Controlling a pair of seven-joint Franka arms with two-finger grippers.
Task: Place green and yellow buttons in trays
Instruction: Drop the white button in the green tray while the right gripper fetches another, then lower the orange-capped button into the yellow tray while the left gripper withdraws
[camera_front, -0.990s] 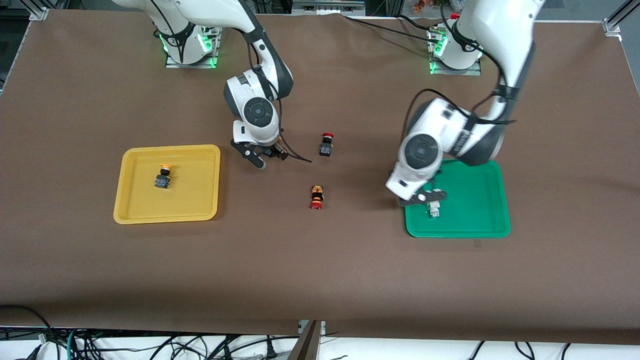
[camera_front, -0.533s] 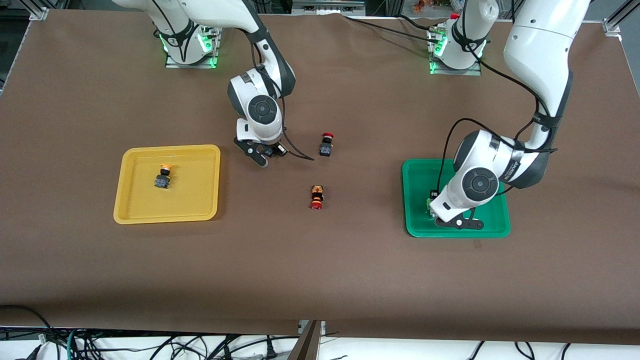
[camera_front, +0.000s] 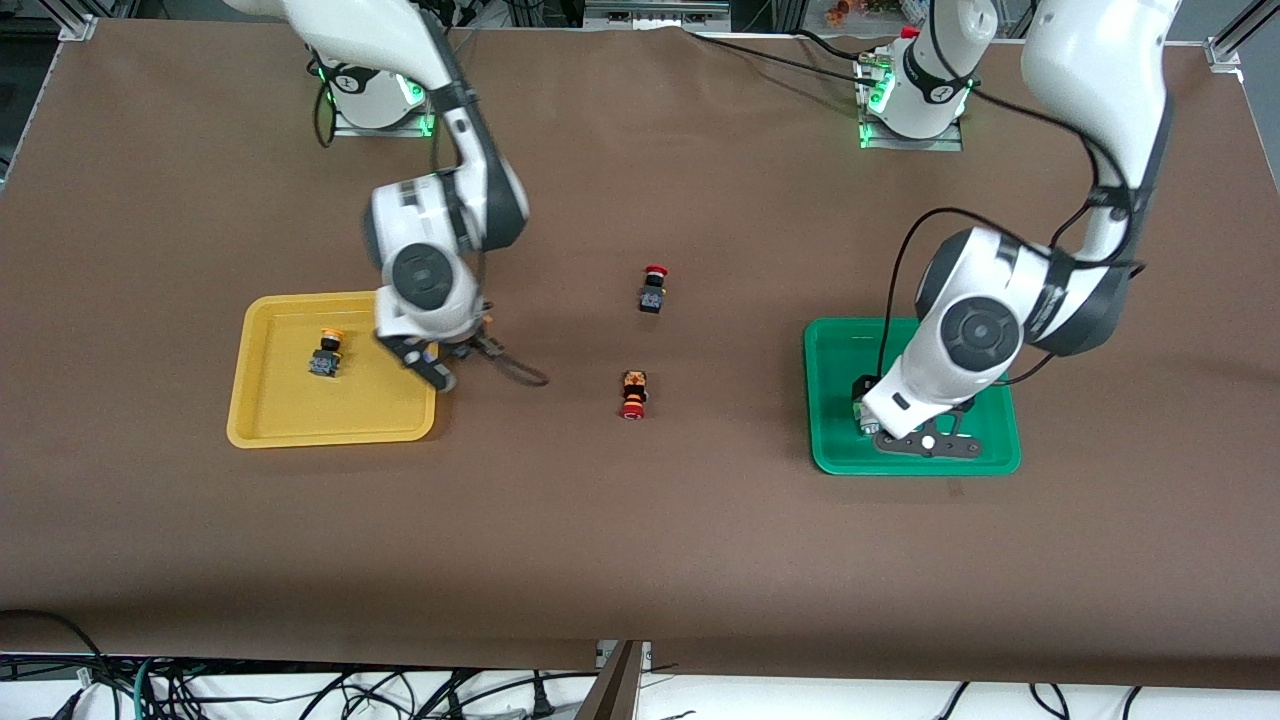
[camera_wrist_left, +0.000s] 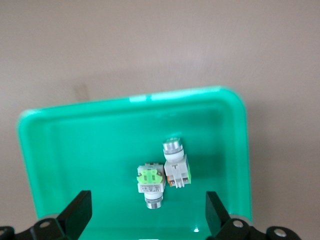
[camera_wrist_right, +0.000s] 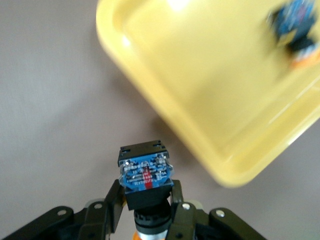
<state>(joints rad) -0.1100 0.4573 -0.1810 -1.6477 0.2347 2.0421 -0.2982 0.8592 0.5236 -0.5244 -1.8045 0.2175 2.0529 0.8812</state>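
My right gripper (camera_front: 441, 366) hangs over the yellow tray's (camera_front: 335, 420) edge toward the table's middle. It is shut on a black-bodied yellow button (camera_wrist_right: 146, 176), blue base outward, beside the tray's rim (camera_wrist_right: 210, 90). Another yellow button (camera_front: 326, 353) lies in that tray and shows blurred in the right wrist view (camera_wrist_right: 295, 35). My left gripper (camera_front: 925, 440) is open and empty over the green tray (camera_front: 835, 350). In the left wrist view two green buttons (camera_wrist_left: 151, 184) (camera_wrist_left: 176, 165) lie side by side in the tray (camera_wrist_left: 75, 150), between and ahead of the open gripper (camera_wrist_left: 147, 215).
Two black-bodied switches with red caps lie on the brown table between the trays: one (camera_front: 653, 290) farther from the front camera, one (camera_front: 633, 394) nearer. A cable loops from the right wrist over the table (camera_front: 520, 375).
My right gripper has carried the yellow button from near the table's middle to the yellow tray's edge. My left gripper has moved across the green tray and left a green button in it.
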